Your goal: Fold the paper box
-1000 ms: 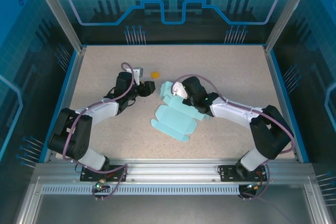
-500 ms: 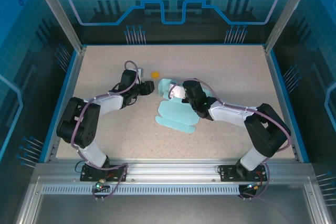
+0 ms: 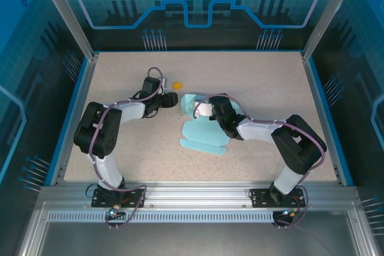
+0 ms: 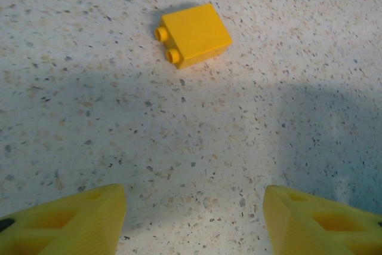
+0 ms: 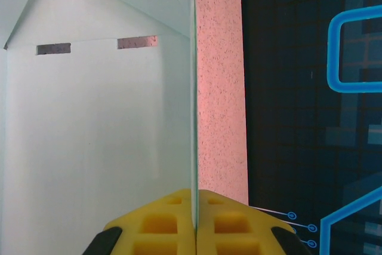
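Field note, mid-fold.

- Paper box (image 3: 203, 136): lay just off the middle of the table (image 3: 270, 76). It was not yet a box. Most of the light blue cut-out was flat, its rounded flaps spreading toward 6 o'clock. The end toward 12 o'clock was lifted.
- My right fingers (image 5: 196, 222): clenched on the edge of one panel, the card running edge-on between them. Two slots showed near the far end of that panel, with a flap bent off beyond them.
- My left fingers (image 3: 170, 99): released and holding nothing, low over bare table at about 10 o'clock from the box, near it but apart.
- Yellow brick (image 4: 194, 34): lay ahead of the left fingers, studs on its side. It is not part of the job.

Handling, as I judged it:
- Thin card, very light. It would slide on the table rather than resist a push.
- Stiff across a panel, weak at the scored creases, and easy to dent or tear at the slots.
- The surface looked smooth, so a pinch needs full pad contact.

Where to take hold, as I judged it:
- A panel edge close to a crease, as my right fingers had it, never a flap tip.
- A second contact from my left fingers would be needed to pin the flat part while a wall was raised.
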`<state>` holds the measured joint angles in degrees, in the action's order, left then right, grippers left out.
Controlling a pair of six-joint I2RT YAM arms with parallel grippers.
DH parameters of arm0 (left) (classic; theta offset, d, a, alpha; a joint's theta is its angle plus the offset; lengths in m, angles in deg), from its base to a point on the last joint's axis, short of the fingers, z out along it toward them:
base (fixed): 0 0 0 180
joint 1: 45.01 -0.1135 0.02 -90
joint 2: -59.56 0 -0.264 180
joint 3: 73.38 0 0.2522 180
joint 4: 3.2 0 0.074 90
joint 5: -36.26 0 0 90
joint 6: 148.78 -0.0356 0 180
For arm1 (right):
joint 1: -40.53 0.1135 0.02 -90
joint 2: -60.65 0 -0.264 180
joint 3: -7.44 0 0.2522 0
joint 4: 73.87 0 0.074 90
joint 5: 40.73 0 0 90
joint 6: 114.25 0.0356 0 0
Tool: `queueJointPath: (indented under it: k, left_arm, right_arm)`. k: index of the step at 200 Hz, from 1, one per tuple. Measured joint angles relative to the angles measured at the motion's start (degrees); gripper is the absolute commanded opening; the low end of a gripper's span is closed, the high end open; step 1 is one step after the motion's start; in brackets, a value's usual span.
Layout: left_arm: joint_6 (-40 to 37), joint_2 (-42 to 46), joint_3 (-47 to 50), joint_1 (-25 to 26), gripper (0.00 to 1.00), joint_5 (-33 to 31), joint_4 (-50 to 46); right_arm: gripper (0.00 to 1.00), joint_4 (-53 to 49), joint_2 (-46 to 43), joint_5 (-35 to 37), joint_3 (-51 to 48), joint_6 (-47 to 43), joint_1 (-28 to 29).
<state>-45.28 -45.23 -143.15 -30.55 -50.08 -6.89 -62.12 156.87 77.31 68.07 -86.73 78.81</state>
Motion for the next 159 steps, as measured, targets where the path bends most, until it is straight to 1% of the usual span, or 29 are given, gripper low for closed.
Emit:
queueJointPath:
  k: [45, 110, 136, 159]
  left_arm:
    - [-2.05, -2.12, -0.94, 0.00, 0.64, 2.93, 0.02]
    - [-4.33, -3.26, -1.03, 0.00, 0.65, 11.56, 1.38]
    - [-4.59, -3.15, 0.09, 0.00, 0.64, 14.05, 3.21]
    - [-4.39, -2.12, 3.02, 0.11, 0.64, 16.02, 5.60]
  right_arm:
    - [0.01, 0.72, 0.35, 0.00, -0.07, -0.59, -0.09]
    - [0.01, 0.61, 0.35, 0.00, -0.07, -0.35, -0.09]
    - [0.01, 0.46, 0.35, -0.02, -0.04, -0.11, -0.15]
    - [0.01, -0.20, 0.33, -0.48, 0.00, 0.74, -0.48]
